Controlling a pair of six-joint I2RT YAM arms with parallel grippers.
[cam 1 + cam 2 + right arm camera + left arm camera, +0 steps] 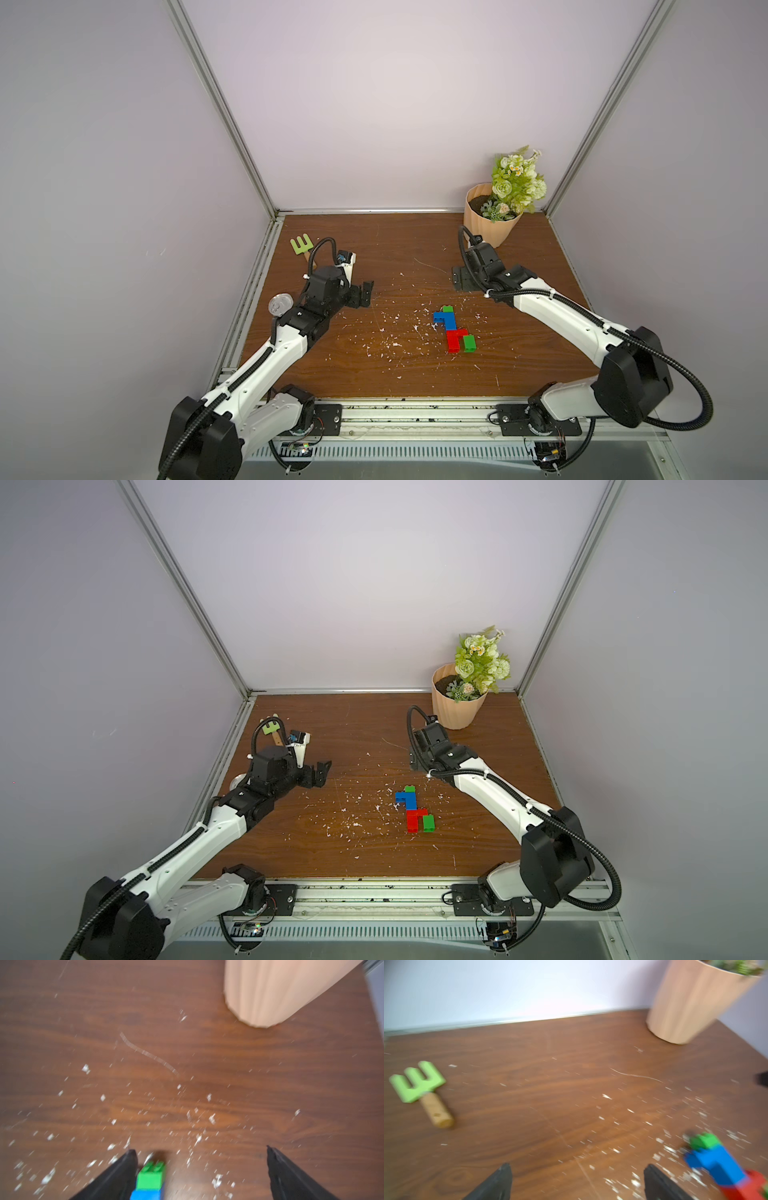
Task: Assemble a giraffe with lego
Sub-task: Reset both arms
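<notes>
The lego giraffe (452,330) (412,810) lies flat on the wooden table (374,249), all its bricks joined. Its green top brick (447,308) points to the back, and its red leg (454,345) and green leg (470,343) point to the front. My right gripper (460,279) (414,757) stands open just behind the giraffe's head. In the right wrist view (200,1150) the green top brick (151,1176) lies beside one finger. My left gripper (365,294) (577,1167) is open and empty, well left of the giraffe (720,1164).
A green toy rake (302,246) (417,1081) lies at the back left behind the left wrist. A beige flower pot (492,226) (280,991) stands at the back right, close behind the right wrist. A clear round lid (279,302) lies by the left edge. White flecks litter the table.
</notes>
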